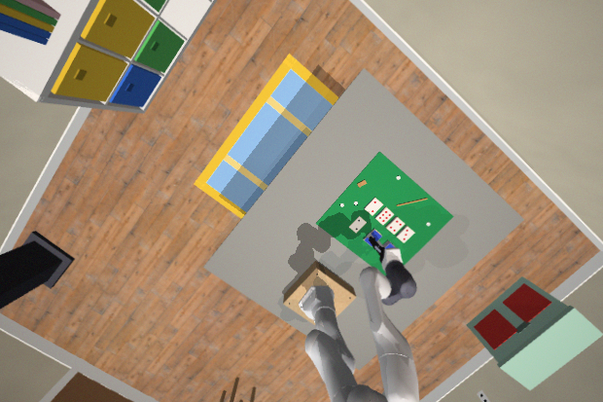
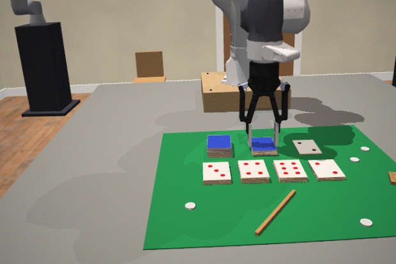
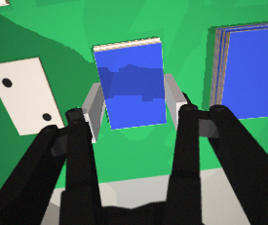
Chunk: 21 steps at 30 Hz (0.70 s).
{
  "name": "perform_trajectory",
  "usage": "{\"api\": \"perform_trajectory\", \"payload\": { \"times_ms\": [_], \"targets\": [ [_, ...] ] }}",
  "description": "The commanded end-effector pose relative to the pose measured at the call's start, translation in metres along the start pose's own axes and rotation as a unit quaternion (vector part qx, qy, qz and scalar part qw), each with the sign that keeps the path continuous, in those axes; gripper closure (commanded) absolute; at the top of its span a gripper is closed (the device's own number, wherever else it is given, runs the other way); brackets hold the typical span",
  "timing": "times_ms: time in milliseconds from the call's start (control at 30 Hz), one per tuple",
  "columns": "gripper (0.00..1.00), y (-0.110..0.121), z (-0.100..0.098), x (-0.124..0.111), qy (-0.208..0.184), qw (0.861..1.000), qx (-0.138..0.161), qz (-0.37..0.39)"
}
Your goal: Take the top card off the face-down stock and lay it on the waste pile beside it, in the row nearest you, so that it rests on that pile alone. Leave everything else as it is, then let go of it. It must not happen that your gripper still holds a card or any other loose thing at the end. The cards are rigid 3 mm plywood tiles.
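A blue face-down card (image 2: 263, 140) (image 3: 132, 62) is held by its long sides between the fingers of my gripper (image 2: 262, 144) (image 3: 134, 90), level and directly over the waste pile (image 2: 265, 153). Thin pale card edges show past its far side in the wrist view. Whether the card touches the pile cannot be told. The face-down stock (image 2: 218, 140) (image 3: 256, 72) stands to the right in the wrist view, apart from the fingers, with a blue card on top. In the top view my arm partly covers both piles.
A flat white card with two black dots (image 2: 306, 147) (image 3: 24, 96) lies on the waste pile's other side. Four face-up red-dot piles form a row farther out, including the four-dot one (image 2: 253, 168). A wooden stick (image 2: 276, 211) and white discs lie on the green mat (image 2: 179, 228).
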<state>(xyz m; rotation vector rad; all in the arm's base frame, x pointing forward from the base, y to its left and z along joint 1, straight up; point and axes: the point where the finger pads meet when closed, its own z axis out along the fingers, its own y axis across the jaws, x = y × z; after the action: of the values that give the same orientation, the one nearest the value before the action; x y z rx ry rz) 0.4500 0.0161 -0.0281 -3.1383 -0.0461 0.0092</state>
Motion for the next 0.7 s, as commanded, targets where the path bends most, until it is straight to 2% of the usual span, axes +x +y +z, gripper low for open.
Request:
{"api": "perform_trajectory", "payload": {
  "times_ms": [0,467,500,667],
  "targets": [
    [0.57,0.0010,-0.0001,0.0021,0.003,1.000,-0.001,0.002],
    [0.57,0.0010,-0.0001,0.0021,0.003,1.000,-0.001,0.002],
    [0.50,0.0010,-0.0001,0.0021,0.003,1.000,-0.001,0.002],
    [0.50,0.0010,-0.0001,0.0021,0.003,1.000,-0.001,0.002]
  ]
}}
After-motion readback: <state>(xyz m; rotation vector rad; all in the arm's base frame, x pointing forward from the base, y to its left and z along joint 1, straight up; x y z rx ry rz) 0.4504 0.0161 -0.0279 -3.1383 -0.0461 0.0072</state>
